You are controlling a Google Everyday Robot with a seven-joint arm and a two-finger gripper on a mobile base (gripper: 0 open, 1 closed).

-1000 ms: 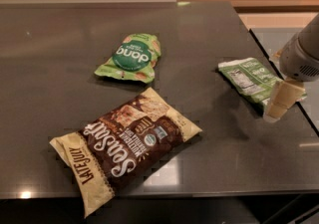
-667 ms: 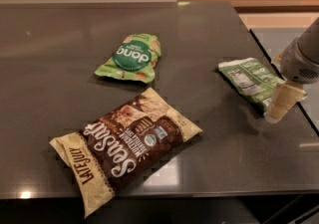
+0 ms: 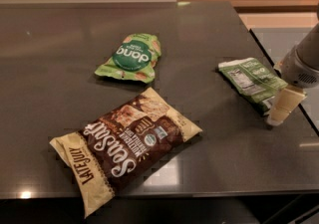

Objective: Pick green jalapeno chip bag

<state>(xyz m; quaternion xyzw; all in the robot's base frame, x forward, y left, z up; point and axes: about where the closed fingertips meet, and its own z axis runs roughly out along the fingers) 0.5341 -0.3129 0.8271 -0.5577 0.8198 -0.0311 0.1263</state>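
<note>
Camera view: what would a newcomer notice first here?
The big brown-and-cream chip bag lies at an angle at the front of the dark table. At the right edge, the gripper sits low by the near end of the small green chip bag. A green pouch lies further back, mid-table.

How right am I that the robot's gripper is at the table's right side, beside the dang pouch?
Wrong bag. The camera view shows the gripper at the right side of the table beside the green jalapeno chip bag; the dang pouch lies mid-table.
</note>
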